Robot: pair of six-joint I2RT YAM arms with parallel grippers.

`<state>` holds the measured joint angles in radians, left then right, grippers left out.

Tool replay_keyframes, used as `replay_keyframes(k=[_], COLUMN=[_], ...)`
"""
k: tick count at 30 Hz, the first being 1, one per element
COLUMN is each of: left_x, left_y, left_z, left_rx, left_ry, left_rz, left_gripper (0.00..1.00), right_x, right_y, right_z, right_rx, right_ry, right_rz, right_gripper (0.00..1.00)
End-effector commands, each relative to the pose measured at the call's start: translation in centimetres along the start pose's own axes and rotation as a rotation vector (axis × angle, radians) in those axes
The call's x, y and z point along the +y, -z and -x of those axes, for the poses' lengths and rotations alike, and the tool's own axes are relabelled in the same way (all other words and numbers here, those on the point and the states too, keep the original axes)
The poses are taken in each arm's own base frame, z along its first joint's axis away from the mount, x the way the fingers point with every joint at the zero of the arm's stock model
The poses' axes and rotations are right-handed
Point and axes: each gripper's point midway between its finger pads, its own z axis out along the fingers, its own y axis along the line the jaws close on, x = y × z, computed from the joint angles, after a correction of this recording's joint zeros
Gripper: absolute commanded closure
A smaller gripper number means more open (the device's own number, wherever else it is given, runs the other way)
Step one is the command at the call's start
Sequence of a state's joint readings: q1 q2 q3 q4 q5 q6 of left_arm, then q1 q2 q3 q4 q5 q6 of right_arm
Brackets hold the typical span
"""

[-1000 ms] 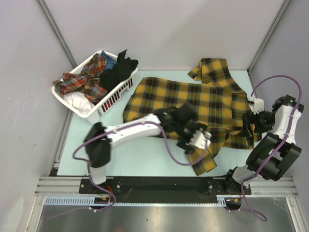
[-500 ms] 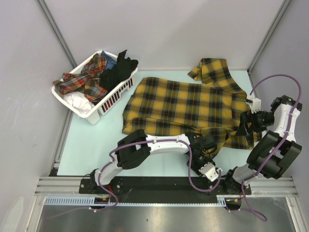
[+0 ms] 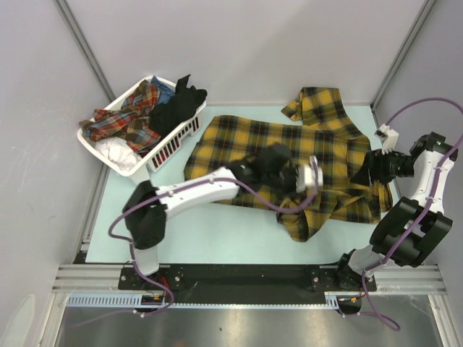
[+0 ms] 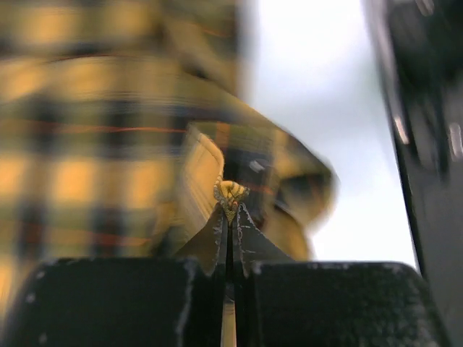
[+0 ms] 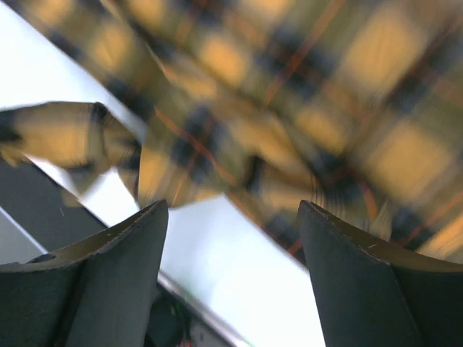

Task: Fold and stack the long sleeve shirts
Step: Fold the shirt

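Observation:
A mustard-yellow and black plaid long sleeve shirt (image 3: pixel 268 148) lies spread across the table, collar toward the back right. My left gripper (image 3: pixel 309 181) hangs over the shirt's middle, shut on a pinch of its plaid cloth (image 4: pixel 230 191). From that grip a fold of sleeve (image 3: pixel 300 220) drapes down toward the front. In the left wrist view the left gripper (image 4: pixel 230 210) shows its jaws pressed together on the cloth. My right gripper (image 3: pixel 364 172) hovers open above the shirt's right edge (image 5: pixel 289 108), with nothing between its fingers (image 5: pixel 137 246).
A white slatted basket (image 3: pixel 170 148) stands at the back left, heaped with red plaid cloth (image 3: pixel 123 119), dark clothes and something white. Grey walls close in the table on the left, back and right. The black base rail (image 3: pixel 239 275) runs along the front.
My left gripper dipped to the sleeve end near the front edge, shut on it and carried it back up over the shirt. The right gripper's jaws narrowed slightly.

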<state>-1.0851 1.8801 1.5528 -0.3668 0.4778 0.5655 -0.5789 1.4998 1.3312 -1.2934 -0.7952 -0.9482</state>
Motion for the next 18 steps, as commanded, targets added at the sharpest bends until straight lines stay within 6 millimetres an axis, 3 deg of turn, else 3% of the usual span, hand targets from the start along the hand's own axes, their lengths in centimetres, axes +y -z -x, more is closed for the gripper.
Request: replay_keyframes(k=[1,4,8,10,12,13,15,16,18], left_x=[7.0,9.4,11.3,12.0,12.9,13.1,13.5,13.6,14.1], left_y=[5.5,7.1,9.0,9.7,10.3,10.5,10.6,10.7,10.9], left_z=[5.3,4.6,4.3,4.6,4.6,4.8,4.2,4.2,4.0], left_rx=[-0.272,-0.344,-0.466,-0.515,-0.527,-0.540,-0.533,-0.540,-0.550], left_ry=[0.498,0.732,0.949,1.051,1.102,1.133,1.186,1.211,1.233], left_rz=[0.339,0.513,0.636,0.675,0.727,0.735,0.777,0.784,0.818], left_gripper=[1.00,1.00,1.00,1.00,0.99,0.99,0.95,0.95,0.95], right_x=[2.7,5.1,9.1,10.8,11.9,12.3,13.1,13.4,15.3], right_y=[1.4,1.6,0.6,0.3,-1.2,-0.8,-2.5,-2.1,-3.1], right_z=[6.6,7.8,7.5,7.6,6.9,8.2,7.5,8.8,8.6], right_rx=[-0.253,-0.313,-0.317,-0.330,-0.304,-0.360,-0.361,-0.432,-0.428], right_ry=[0.077,0.083,0.073,0.105,0.108,0.159,0.145,0.230,0.199], right_rz=[0.093,0.170,0.302,0.328,0.341,0.306,0.298,0.269,0.313], right_gripper=[0.26,0.32,0.31,0.25,0.21,0.18,0.13,0.09,0.08])
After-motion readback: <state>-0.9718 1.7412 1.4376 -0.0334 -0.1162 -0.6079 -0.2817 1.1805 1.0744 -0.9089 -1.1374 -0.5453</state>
